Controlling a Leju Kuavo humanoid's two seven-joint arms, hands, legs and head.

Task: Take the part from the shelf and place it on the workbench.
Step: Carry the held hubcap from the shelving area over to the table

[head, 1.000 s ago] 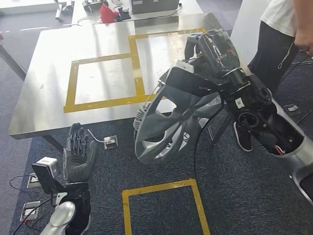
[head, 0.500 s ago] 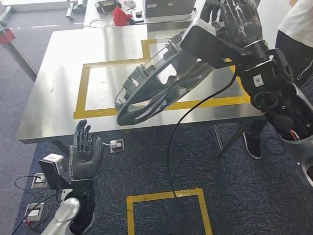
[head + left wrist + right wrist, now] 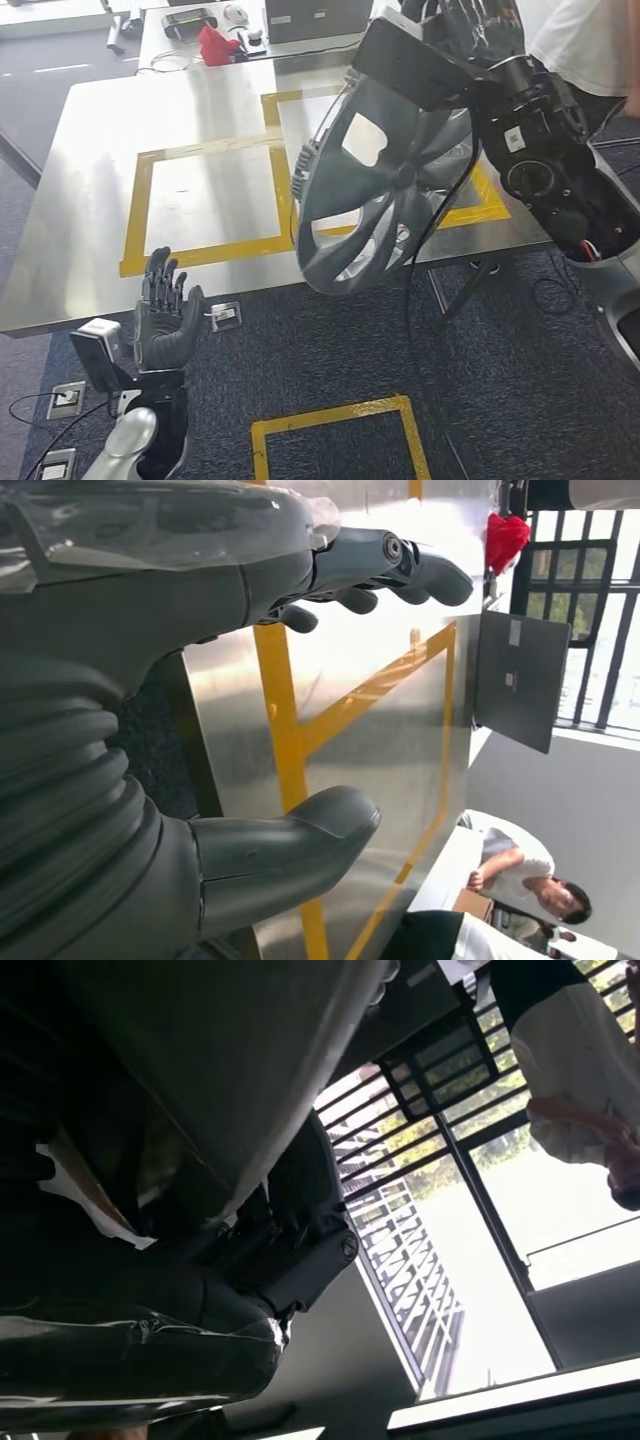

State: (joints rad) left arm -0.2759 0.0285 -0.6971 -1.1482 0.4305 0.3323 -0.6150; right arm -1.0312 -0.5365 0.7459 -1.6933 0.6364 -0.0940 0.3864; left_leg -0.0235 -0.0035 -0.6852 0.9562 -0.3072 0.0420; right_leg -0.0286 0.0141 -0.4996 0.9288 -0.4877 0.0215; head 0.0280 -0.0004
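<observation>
Since half a second ago our right hand [image 3: 472, 30] has tipped the part [image 3: 377, 195] steeper — still grasping its rim, fingers partly cut off up top — above the workbench [image 3: 90, 200] edge. Our left hand [image 3: 162, 320] hovers low, empty, fingers spread.

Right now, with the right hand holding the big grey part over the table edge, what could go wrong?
The grey part hangs tilted, partly past the table edge; released here, it might tip to the floor. The black cable crossing it could snag. A person stands close to the right hand.
</observation>
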